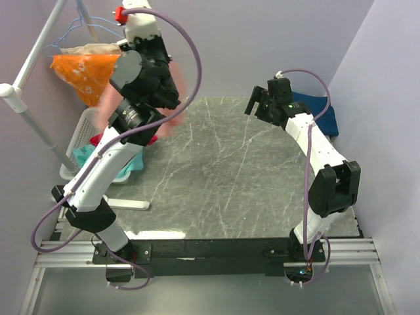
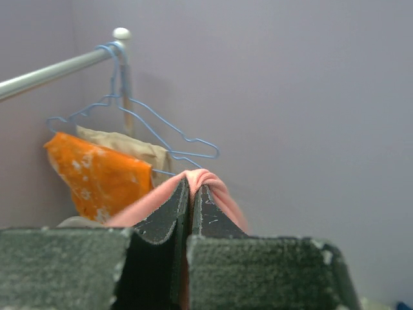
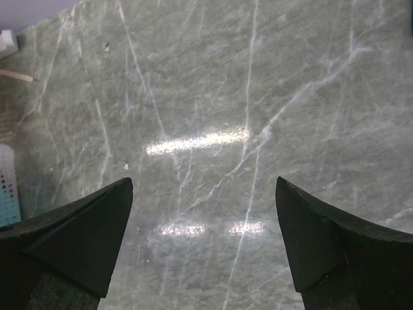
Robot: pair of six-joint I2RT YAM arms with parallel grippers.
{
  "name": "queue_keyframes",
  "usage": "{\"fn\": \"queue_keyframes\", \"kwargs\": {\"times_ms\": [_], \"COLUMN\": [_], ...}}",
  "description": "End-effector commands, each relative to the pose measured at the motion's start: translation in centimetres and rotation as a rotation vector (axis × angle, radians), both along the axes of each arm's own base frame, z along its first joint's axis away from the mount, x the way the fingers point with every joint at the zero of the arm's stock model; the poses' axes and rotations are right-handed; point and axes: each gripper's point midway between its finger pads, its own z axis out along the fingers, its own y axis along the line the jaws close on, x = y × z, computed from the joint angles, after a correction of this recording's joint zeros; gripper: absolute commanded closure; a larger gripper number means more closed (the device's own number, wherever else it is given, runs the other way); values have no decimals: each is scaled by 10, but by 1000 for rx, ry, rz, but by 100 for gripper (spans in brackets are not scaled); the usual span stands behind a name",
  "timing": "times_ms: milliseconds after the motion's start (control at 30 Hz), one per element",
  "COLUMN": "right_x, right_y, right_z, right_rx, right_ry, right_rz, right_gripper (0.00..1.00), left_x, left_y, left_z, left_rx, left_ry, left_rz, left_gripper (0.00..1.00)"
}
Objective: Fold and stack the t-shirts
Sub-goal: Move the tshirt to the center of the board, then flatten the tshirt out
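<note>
My left gripper [image 2: 191,187] is shut on a fold of the salmon-pink t-shirt [image 2: 216,187], held high in the air facing the back wall. From above, that shirt [image 1: 182,88] shows as a pink blur hanging around the raised left arm [image 1: 141,79]. A blue t-shirt [image 1: 323,111] lies bunched at the table's back right corner, partly behind the right arm. Beside it, my right gripper [image 1: 258,106] hovers over the marble table [image 1: 216,177]. In the right wrist view the right gripper [image 3: 204,184] stands wide open with only bare table [image 3: 213,97] between its fingers.
A white clothes rack pole [image 1: 29,115] stands at the left, carrying a blue wire hanger [image 2: 161,132], an orange white-blotched cloth [image 1: 82,73] and a beige cloth [image 2: 132,147]. Below it a white basket [image 1: 84,128] holds a teal garment [image 1: 85,156] and a magenta-red one [image 1: 98,139].
</note>
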Motion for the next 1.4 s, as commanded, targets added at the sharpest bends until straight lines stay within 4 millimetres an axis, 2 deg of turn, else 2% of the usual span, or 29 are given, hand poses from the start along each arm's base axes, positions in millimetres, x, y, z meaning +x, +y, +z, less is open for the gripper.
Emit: {"fn": "queue_keyframes", "kwargs": {"times_ms": [0, 133, 233, 333, 367, 400, 433, 467, 533, 567, 600, 667, 733, 833, 867, 933, 967, 1000, 1033, 1067, 1100, 1133, 1300, 1367], "right_x": [-1, -6, -10, -15, -16, -17, -18, -18, -17, -16, -15, -14, -13, -12, -12, -12, -11, -12, -10, -11, -10, -14, -35, -42], "right_y": [-23, -53, -80, -100, -104, -109, -110, -110, -110, -109, -109, -108, -107, -106, -106, -105, -105, -100, -94, -90, -84, -77, -36, -21], "right_z": [25, 32, 32, 34, 35, 36, 39, 41, 43, 42, 42, 38, 34, 30, 30, 29, 28, 23, 21, 17, 6, -4, -59, -67], "right_rx": [-3, 47, 66, 80, 79, 81, 82, 82, 83, 83, 80, 78, 73, 73, 73, 73, 70, 80, 88, 89, 98, 111, 125, 116], "right_ry": [-65, -92, -94, -102, -107, -109, -116, -121, -121, -118, -115, -104, -99, -92, -92, -91, -91, -79, -74, -62, -26, 15, 159, 174], "right_rz": [-112, -222, -323, -389, -397, -408, -406, -403, -389, -384, -376, -371, -365, -359, -357, -351, -343, -314, -285, -255, -227, -192, -29, 53], "right_gripper": [3, 3, 4, 4, 4, 4, 3, 3, 3, 3, 3, 4, 3, 4, 4, 3, 3, 3, 3, 3, 3, 3, 0, 0], "left_x": [-17, -17, -14, -4, 2, 3, 5, 11, 12, 14, 16, 13, 17, 27, 34, 44, 52, 58, 64, 70, 73, 77, 84, 86], "left_y": [-22, -58, -88, -109, -123, -129, -146, -153, -168, -162, -162, -153, -156, -163, -168, -174, -179, -181, -184, -184, -178, -176, -153, -143], "left_z": [18, 8, -8, -48, -83, -108, -135, -188, -262, -303, -334, -374, -382, -374, -357, -347, -322, -319, -295, -293, -287, -272, -257, -259], "left_rx": [13, 50, 61, 55, 96, 54, 66, 111, 75, 89, 63, 114, 111, 109, 94, 118, 96, 112, 90, 93, 100, 84, 81, 76], "left_ry": [-50, -36, -5, 76, 144, 195, 249, 359, 528, 626, 692, 775, 773, 751, 714, 690, 640, 633, 583, 576, 566, 535, 505, 511], "left_rz": [-116, -232, -324, -365, -381, -402, -474, -491, -563, -545, -514, -475, -480, -504, -511, -509, -511, -499, -491, -466, -430, -411, -316, -290], "left_gripper": [99, 99, 99, 98, 85, 82, 83, 83, 89, 99, 99, 99, 99, 99, 99, 99, 99, 99, 99, 99, 99, 99, 99, 99]}}
